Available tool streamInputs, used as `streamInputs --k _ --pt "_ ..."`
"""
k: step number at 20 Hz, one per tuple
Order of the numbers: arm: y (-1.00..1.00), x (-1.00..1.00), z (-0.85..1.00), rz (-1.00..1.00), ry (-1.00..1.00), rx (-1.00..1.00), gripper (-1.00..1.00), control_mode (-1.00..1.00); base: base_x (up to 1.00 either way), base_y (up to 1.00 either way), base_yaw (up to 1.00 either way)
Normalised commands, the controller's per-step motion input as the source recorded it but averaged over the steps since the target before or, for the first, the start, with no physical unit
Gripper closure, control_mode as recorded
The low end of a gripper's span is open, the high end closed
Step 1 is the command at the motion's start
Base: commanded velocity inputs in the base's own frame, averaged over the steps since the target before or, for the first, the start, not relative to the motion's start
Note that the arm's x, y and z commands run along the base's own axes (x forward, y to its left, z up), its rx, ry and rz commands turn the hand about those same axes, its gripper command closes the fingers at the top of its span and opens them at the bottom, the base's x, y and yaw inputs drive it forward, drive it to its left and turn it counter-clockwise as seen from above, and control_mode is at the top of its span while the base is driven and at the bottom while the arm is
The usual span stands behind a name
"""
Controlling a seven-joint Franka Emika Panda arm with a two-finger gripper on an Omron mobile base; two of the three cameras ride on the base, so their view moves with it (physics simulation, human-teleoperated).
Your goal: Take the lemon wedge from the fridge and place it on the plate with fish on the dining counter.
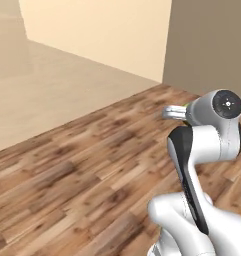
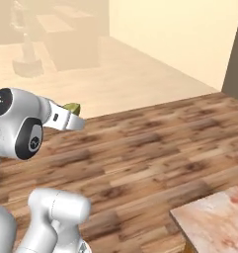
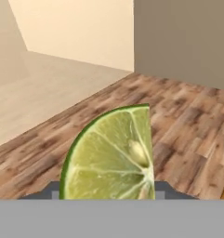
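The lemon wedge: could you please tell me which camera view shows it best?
The hand view: the lemon wedge sits large and close, cut face, rind and seed plain. The right base view shows a small yellow-green bit at the hand; the left base view shows a mere sliver.

The arm is folded high above the wood floor (image 1: 92, 170), forearm level, its hand (image 2: 73, 114) closed around the wedge (image 3: 111, 155).

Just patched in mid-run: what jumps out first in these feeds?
The lemon wedge, cut face toward the hand camera, sits big and close between the fingers. From the base views it is a small green tip at the end of the raised arm, over wood-plank floor. A marbled countertop corner shows lower right.
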Motion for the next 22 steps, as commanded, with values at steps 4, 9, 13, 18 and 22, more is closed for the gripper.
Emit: streamInputs --k 4,9,13,18,22 --pt "0.00 0.00 0.00 0.00 0.00 0.00 1.00 1.00 1.00 0.51 -0.46" --pt "0.00 0.00 0.00 0.00 0.00 0.00 1.00 1.00 1.00 0.49 -0.51" --pt "0.00 0.00 0.00 0.00 0.00 0.00 1.00 1.00 1.00 0.31 -0.57" --pt "0.00 0.00 0.00 0.00 0.00 0.00 1.00 1.00 1.00 0.00 -0.54" --pt "0.00 0.00 0.00 0.00 0.00 0.00 1.00 1.00 1.00 -0.12 -0.50"
